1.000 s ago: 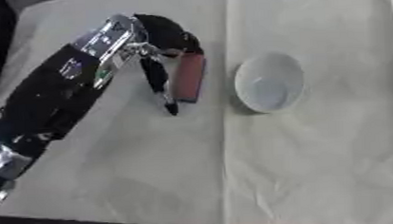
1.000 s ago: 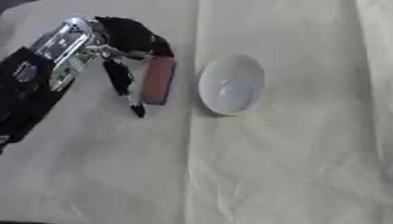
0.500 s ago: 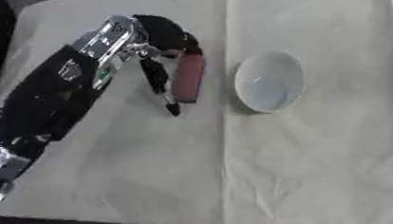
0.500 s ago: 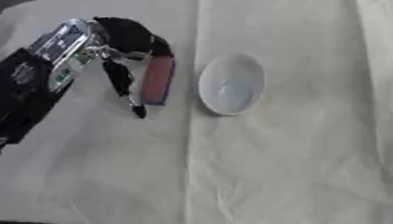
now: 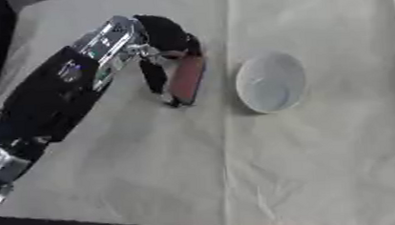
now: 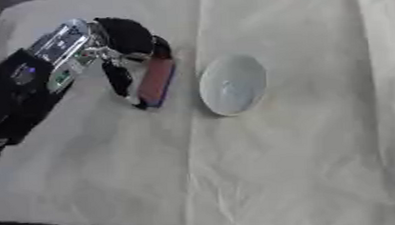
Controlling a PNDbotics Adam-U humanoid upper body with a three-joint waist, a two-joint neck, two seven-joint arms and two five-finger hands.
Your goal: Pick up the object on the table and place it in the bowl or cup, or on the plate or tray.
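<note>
On the tabletop (image 5: 320, 166), over its pale, creased cloth, your left hand (image 5: 166, 37) reaches in from the left side and is curled round a flat reddish block (image 5: 186, 79). Fingers wrap its far end and a dark thumb or finger runs down its left side, so part of the block is hidden from you. Its near end points toward you, and whether that end touches the cloth or sits just above it cannot be told. A thin bluish edge shows along the block's right side in the right eye view; what the block actually is cannot be made out.

Just to the right of the block, apart from it, sits a small white bowl (image 6: 231, 84), seen from above, with nothing visible inside it. Your left forearm (image 5: 54, 92) covers much of the cloth on the left and runs out of view at the lower left corner. Your right hand shows in neither view.
</note>
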